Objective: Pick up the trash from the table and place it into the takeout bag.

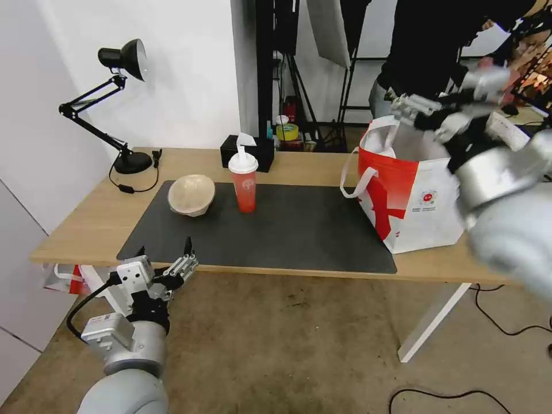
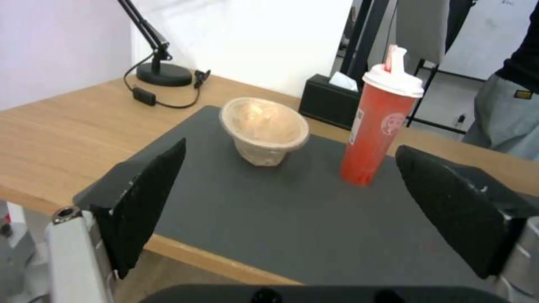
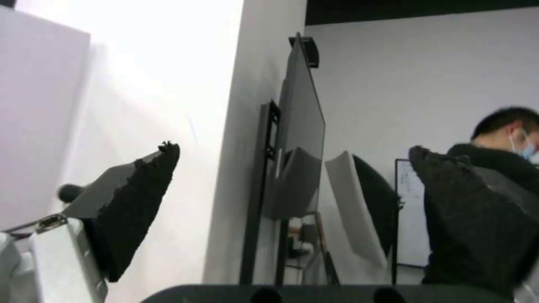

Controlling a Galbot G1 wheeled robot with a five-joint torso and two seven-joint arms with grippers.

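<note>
The table (image 1: 86, 224) was light wood on white legs, with a dark grey mat (image 1: 299, 230) across its middle. Two pieces of trash stood on the mat. A beige bowl (image 1: 191, 195) sat near the mat's far left corner; it looked tipped, mouth tilted up toward the robot, with a rough, papery surface. Just beside it, to the right, was a red cup (image 1: 244, 183), upright, with a white domed lid, a pale round logo on its side and a white-and-red strip sticking out of the top. Bowl and cup were close but apart.

The takeout bag (image 1: 420, 201) stood on the right end of the table, partly on the mat edge. It was white with a big red panel, had white strap handles and a small round red logo, and its mouth was open.

The left gripper (image 1: 172, 261) hung low at the near table edge, in front of the bowl, fingers spread wide with nothing between them. The right gripper (image 1: 428, 115) was raised above the bag's mouth, blurred, pointing away from the table; its pads (image 3: 140, 210) were wide apart and empty.

A black desk lamp (image 1: 118, 103) stood at the far left corner, and a black tissue box (image 1: 247, 150) behind the cup.
</note>
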